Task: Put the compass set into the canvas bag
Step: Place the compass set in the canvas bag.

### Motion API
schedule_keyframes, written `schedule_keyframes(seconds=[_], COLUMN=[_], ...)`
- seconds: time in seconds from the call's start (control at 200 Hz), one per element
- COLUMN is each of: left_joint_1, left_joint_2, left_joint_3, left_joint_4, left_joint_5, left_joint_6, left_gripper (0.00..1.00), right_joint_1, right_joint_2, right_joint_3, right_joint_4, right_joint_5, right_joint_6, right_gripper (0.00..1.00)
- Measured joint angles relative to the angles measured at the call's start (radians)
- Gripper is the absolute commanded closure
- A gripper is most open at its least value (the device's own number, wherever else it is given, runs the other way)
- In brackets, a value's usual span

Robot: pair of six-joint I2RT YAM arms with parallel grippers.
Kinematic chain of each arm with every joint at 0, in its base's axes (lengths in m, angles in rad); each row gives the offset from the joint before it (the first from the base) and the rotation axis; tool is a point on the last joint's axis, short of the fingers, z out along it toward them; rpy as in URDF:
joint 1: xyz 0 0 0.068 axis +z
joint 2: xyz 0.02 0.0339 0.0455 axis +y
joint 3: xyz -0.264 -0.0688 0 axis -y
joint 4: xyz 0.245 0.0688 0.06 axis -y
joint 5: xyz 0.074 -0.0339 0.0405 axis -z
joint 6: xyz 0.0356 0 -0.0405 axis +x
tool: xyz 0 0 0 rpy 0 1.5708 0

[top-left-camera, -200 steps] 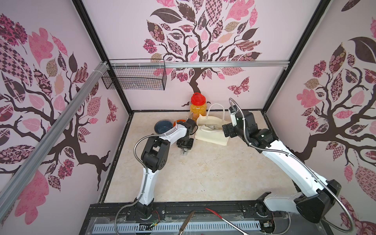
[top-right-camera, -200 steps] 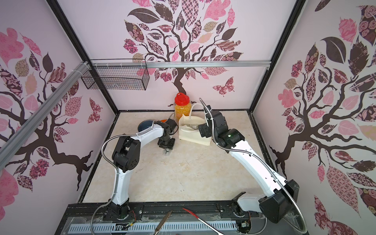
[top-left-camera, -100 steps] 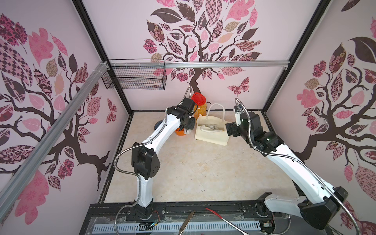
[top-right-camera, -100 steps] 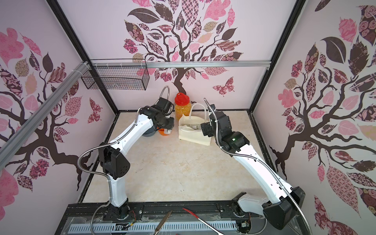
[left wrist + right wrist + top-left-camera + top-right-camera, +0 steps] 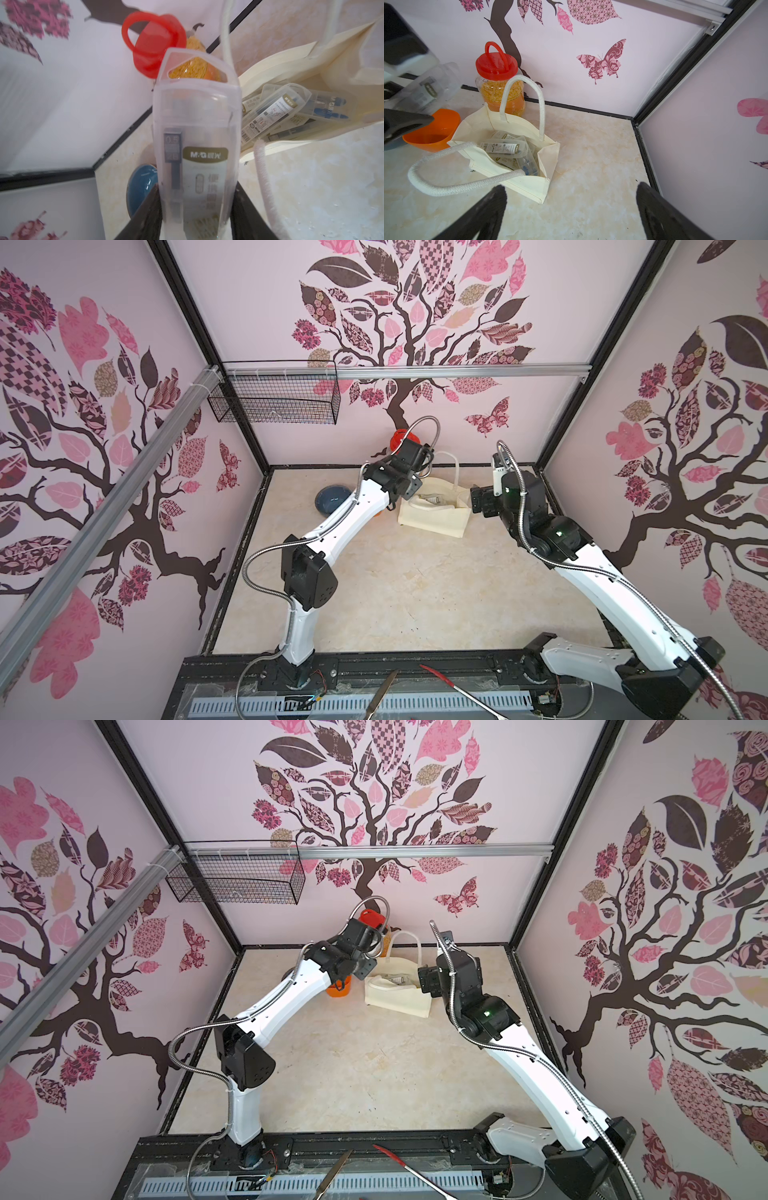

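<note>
My left jaws grip the clear plastic compass-set case (image 5: 197,145), raised at 9 o'clock of the cream canvas bag (image 5: 525,189); right jaws stand wide, empty, at 3 o'clock. I would carry the case over the open mouth, clear of the white rope handles (image 5: 520,78), before releasing.

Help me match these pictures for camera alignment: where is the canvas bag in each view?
In a top view: canvas bag at the far end of the table.
In a top view: bag at that same far end.
Left wrist: bag beside the held compass set.
Right wrist: bag beyond the open right end effector.
Shared landmark: red-lidded jar behind the bag.
</note>
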Motion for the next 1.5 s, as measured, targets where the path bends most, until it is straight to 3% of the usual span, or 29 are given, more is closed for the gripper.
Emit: schedule_keyframes(seconds=[0.25, 0.44, 0.585, 1.11, 1.415, 1.5], left_joint_1=[-0.056, -0.047, -0.046, -0.048, -0.051, -0.051], left_joint_2=[0.043, 0.068, 0.089, 0.098, 0.098, 0.098], left_joint_3=[-0.053, -0.079, -0.100, -0.276, -0.280, -0.280], left_joint_4=[0.252, 0.350, 0.380, 0.449, 0.496, 0.497], left_joint_5=[-0.072, -0.069, -0.036, 0.046, 0.047, 0.048], left_joint_6=[0.264, 0.386, 0.452, 0.537, 0.559, 0.559], left_gripper=[0.63, 0.63, 0.69, 0.70, 0.65, 0.59], right_joint_1=[0.000, 0.000, 0.000, 0.000, 0.000, 0.000], right_joint_2=[-0.004, -0.010, -0.009, -0.005, -0.005, -0.005], right_joint_3=[-0.007, -0.018, -0.012, 0.008, 0.008, 0.008], right_joint_4=[-0.026, -0.048, -0.057, -0.072, -0.087, -0.087], right_joint_5=[-0.001, -0.002, -0.004, -0.030, -0.031, -0.031], right_joint_6=[0.019, 0.028, 0.029, 0.058, 0.061, 0.061], right_gripper=[0.00, 0.00, 0.00, 0.00, 0.00, 0.00])
